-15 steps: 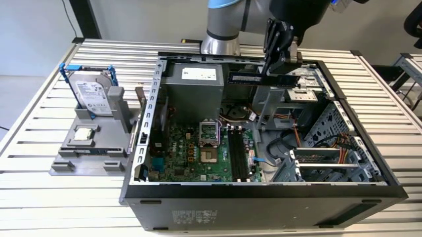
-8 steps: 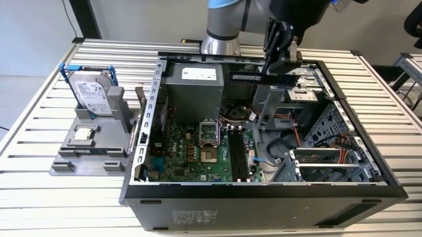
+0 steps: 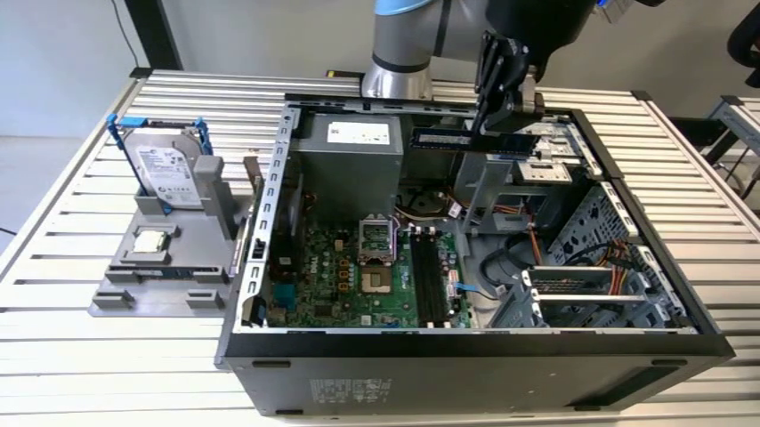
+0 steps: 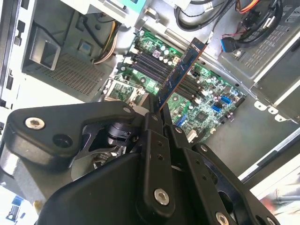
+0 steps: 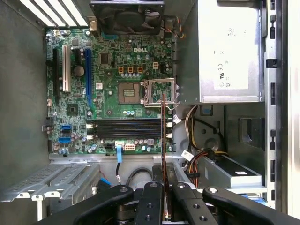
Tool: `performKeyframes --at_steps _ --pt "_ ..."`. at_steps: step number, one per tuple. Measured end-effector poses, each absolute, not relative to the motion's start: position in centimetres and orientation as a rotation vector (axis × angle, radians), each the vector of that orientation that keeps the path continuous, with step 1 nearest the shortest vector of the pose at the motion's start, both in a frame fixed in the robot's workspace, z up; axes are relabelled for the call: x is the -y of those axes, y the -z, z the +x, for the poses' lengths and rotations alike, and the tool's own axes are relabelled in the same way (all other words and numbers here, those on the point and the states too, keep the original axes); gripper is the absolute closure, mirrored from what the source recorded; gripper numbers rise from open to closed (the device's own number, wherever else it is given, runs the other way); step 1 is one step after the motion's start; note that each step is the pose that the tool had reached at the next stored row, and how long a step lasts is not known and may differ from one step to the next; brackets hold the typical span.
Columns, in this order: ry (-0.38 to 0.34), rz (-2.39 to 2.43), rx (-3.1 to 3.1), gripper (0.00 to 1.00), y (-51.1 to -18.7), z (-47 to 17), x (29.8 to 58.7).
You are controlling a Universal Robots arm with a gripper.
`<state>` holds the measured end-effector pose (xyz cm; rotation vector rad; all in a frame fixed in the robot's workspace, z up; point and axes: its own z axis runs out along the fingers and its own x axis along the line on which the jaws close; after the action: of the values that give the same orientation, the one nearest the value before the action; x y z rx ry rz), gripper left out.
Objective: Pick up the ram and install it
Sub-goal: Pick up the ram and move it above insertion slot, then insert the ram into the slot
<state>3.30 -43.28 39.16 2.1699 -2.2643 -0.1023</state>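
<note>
At the upper centre of the exterior view, the ram (image 3: 440,139) is clamped in the closed claw (image 3: 485,124). The motherboard slots (image 3: 428,276) are seen below, mid-frame, well apart.

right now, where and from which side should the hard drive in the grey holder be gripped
Probably grip the hard drive across the side rails of its blue frame, near the top, coming down from above. It stands upright in the grey holder, lower end seated, with the top and both rails exposed.
</note>
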Motion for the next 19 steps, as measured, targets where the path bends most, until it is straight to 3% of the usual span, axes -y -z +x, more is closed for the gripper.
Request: performKeyframes --at_steps 19 --pt "0.103 2.17 2.265 1.0 -39.2 3.4 44.3"
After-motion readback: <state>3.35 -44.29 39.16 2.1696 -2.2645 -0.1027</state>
